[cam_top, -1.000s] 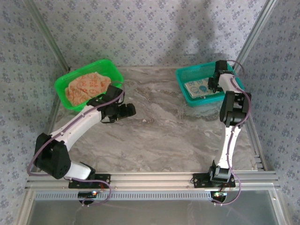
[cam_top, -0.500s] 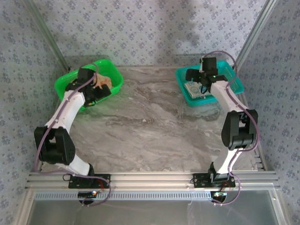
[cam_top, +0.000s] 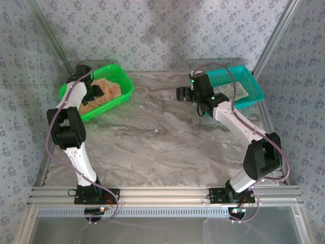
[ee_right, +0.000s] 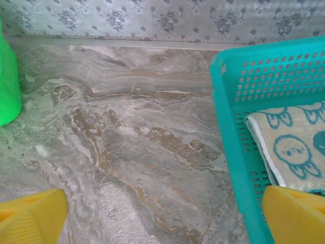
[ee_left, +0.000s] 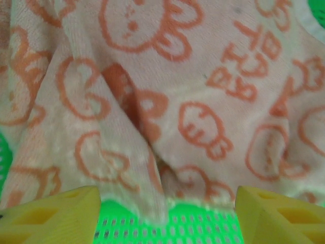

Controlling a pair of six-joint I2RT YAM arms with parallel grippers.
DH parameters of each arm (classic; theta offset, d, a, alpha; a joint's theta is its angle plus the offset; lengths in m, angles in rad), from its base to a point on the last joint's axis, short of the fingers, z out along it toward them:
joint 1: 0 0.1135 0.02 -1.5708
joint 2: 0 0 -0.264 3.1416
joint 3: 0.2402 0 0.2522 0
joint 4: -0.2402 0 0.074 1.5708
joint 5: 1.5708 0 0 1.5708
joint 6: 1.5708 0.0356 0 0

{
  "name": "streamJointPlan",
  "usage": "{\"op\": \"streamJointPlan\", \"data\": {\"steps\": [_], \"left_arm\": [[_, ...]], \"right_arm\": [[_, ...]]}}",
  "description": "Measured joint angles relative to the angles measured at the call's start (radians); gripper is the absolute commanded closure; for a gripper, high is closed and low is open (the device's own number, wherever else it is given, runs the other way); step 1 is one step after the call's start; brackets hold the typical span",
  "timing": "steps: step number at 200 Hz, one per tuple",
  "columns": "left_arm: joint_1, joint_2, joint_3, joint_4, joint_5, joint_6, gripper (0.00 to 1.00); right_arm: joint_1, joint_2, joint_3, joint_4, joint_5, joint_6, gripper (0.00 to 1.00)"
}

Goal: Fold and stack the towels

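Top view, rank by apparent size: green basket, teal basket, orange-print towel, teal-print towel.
1. Green basket and teal basket: look alike; the teal one is partly covered.
2. Orange-print towel.
3. Teal-print towel, mostly hidden.

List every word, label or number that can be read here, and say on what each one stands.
"RAB" and "BIT", probably: orange letters on the orange-print towel in the green basket, upside down in the left wrist view and soft, so uncertain.
On the teal-print towel in the teal basket: cartoon figures, no letters that I can see.
Elsewhere: no readable text.
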Motion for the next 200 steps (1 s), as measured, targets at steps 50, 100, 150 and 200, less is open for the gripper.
{"op": "streamJointPlan", "data": {"steps": [50,100,150,200], "left_arm": [[0.031,0.163,0.130,-0.032,-0.007,0.009,0.54],[0.031,0.179,0.140,-0.055,-0.006,0.018,1.00],[0.031,0.093,0.145,-0.087,-0.006,0.012,1.00],[0.027,-0.106,0.313,-0.136,0.022,0.011,1.00]], "right_arm": [[0.044,-0.032,-0.008,-0.047,0.072,0.011,0.00],[0.048,-0.052,-0.019,-0.065,0.113,0.017,0.00],[0.055,-0.053,-0.019,-0.063,0.116,0.017,0.00],[0.061,-0.053,-0.019,-0.058,0.117,0.017,0.00]]}}
